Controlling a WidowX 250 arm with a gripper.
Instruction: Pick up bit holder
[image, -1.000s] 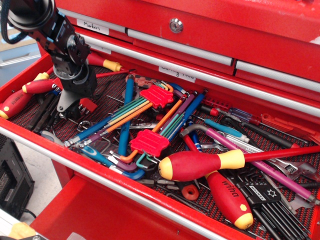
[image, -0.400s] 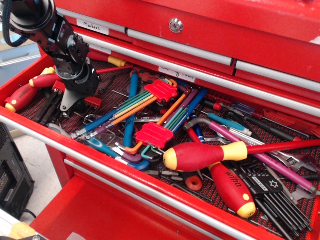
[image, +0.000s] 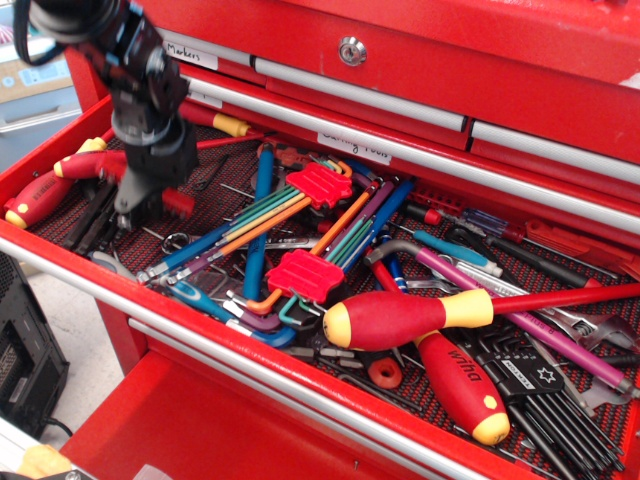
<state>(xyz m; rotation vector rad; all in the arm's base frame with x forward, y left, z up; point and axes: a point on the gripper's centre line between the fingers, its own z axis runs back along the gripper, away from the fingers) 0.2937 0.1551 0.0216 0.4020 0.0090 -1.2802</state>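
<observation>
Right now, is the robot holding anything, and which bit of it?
It cannot be told for sure. The end effector is down at a small red piece in the drawer, but blur hides whether it grips it.

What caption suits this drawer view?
Robot gripper lowered over a small red bit holder in a cluttered red tool drawer.

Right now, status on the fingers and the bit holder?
Gripper low at drawer's left end, blurred, fingers unreadable. Bit holder red strip beside it; grasp unconfirmed. Red-handled screwdriver close by.
</observation>
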